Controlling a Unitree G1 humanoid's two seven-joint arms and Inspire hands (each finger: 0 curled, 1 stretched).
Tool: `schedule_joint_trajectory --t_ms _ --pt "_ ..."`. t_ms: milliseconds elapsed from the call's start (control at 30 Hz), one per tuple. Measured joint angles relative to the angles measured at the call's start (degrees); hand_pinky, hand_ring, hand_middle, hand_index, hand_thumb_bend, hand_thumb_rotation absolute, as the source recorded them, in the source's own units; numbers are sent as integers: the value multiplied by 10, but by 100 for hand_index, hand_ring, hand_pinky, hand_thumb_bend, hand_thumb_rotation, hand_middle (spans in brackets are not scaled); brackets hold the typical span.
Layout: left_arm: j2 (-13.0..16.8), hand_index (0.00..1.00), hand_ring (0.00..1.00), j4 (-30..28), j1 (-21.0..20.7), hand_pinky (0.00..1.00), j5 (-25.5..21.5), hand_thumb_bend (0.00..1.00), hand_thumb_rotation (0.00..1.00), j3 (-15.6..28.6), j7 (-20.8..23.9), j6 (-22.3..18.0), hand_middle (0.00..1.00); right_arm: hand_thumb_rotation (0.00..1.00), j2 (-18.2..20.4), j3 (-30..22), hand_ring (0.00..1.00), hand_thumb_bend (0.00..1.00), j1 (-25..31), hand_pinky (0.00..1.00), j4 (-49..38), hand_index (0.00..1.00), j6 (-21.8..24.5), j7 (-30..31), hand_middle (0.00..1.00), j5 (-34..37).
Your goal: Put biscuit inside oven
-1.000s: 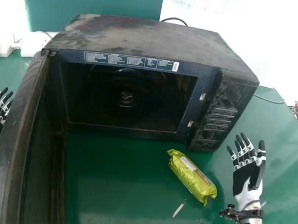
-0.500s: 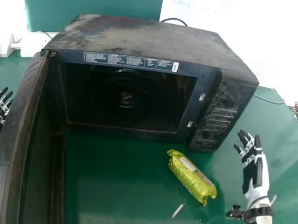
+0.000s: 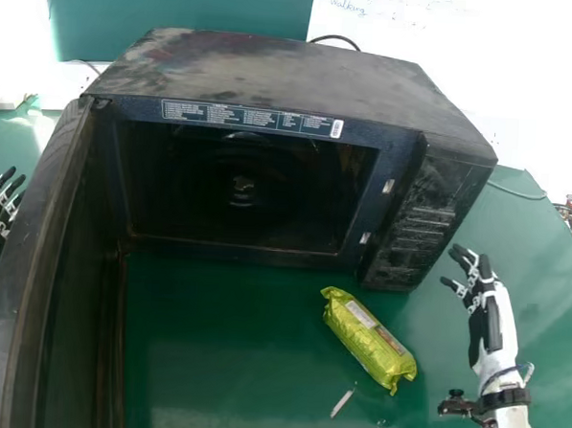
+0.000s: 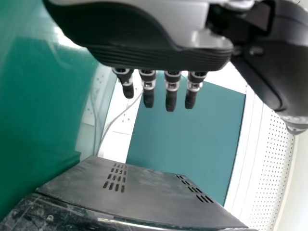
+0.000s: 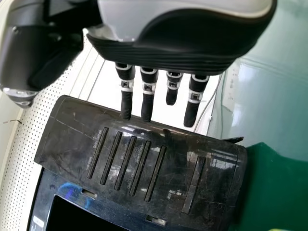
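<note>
Biscuit pack (image 3: 368, 341), shiny and green, sits outside the boxy black oven (image 3: 303, 76) in head view; black-and-white right hand (image 3: 493, 326) has turned — maybe to grab. Left wrist view: black-and-grey left hand (image 4: 154, 57), fingers straight, empty. Right wrist view: same.

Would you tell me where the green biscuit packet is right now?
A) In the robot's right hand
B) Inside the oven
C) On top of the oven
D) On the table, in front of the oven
D: the green biscuit packet lies on the table in front of the open oven, apart from the right hand.
</note>
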Motion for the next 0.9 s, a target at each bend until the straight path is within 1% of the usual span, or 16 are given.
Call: schedule_joint_trajectory --t_ms 67,100,200,300,400,533,700,833,900 --pt "-1 100 100 -1 1 100 0 98 100 -1 1 0 100 57 -3 5 91 96 0 87 -1 83 0 5 88 -5" --pt "-2 100 100 -1 2 100 0 98 100 -1 2 0 100 57 -3 7 91 95 0 88 -3 83 0 6 87 -7" --pt "-4 100 100 -1 4 100 1 98 100 -2 3 -1 100 57 -9 13 92 95 0 89 -5 84 0 9 88 -18" --pt "-5 100 100 -2 5 100 1 99 100 -2 3 -2 100 53 -18 20 92 96 1 90 -18 84 6 16 89 -22" --pt "-5 100 100 -2 6 100 1 98 100 -3 1 -4 100 52 -25 26 91 95 1 89 -23 83 12 16 88 -34" --pt "-6 100 100 -2 6 100 0 98 100 -3 0 -7 100 51 -32 34 92 94 3 92 -27 83 12 16 88 -57" --pt "-7 100 100 -2 6 100 1 99 99 -4 0 -8 100 50 -43 40 94 95 6 97 -37 82 14 18 88 -71" --pt "-7 100 100 -2 6 100 1 99 99 -4 0 -8 100 50 -47 45 93 97 8 93 -38 83 14 21 89 -85" --pt "-7 100 100 -2 6 100 1 99 99 -4 0 -8 100 50 -50 48 93 97 9 93 -38 83 14 23 89 -92"
